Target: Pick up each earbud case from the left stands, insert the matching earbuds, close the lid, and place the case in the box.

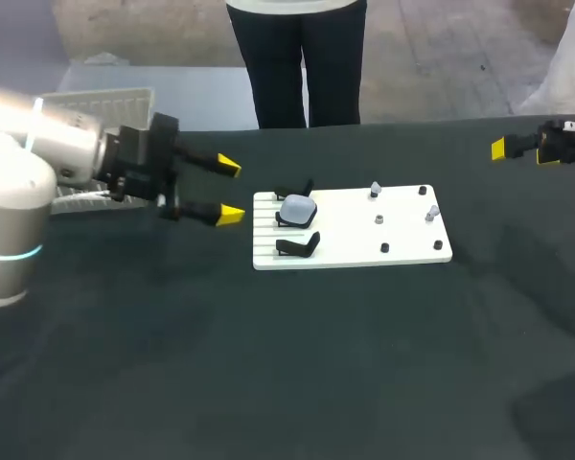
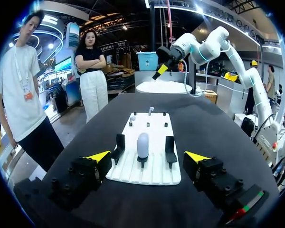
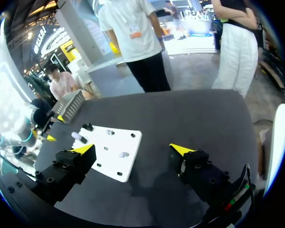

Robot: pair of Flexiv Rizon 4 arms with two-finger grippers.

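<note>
Left gripper [image 1: 230,190] [image 2: 147,156]: yellow-tipped fingers spread wide, nothing between them, low over the dark bench [image 1: 316,364] and aimed right, just short of the left edge of a white board [image 1: 364,251].

Straight ahead of those fingers, on the board's left, ribbed part: one pale, rounded earbud case [image 1: 297,209] [image 2: 142,145], lid down, seated on the middle stand. On either side of it, an empty black stand: far stand [image 1: 294,191] [image 2: 119,145] and near stand [image 1: 297,246] [image 2: 170,148], both close beside the case. No obstacle between the open fingers and the case.

Further right on the same board, a scatter of small pieces [image 1: 379,219], some pale, some black, too small to make out.

Behind the left arm, at the bench's far left: a pale ribbed box [image 1: 115,99] [image 3: 69,104], partly hidden by the arm.

Right gripper [image 1: 522,151] [image 3: 132,149]: fingers also wide apart and empty, at the far right of the bench, well apart from the board and case, pointing left toward them.
</note>
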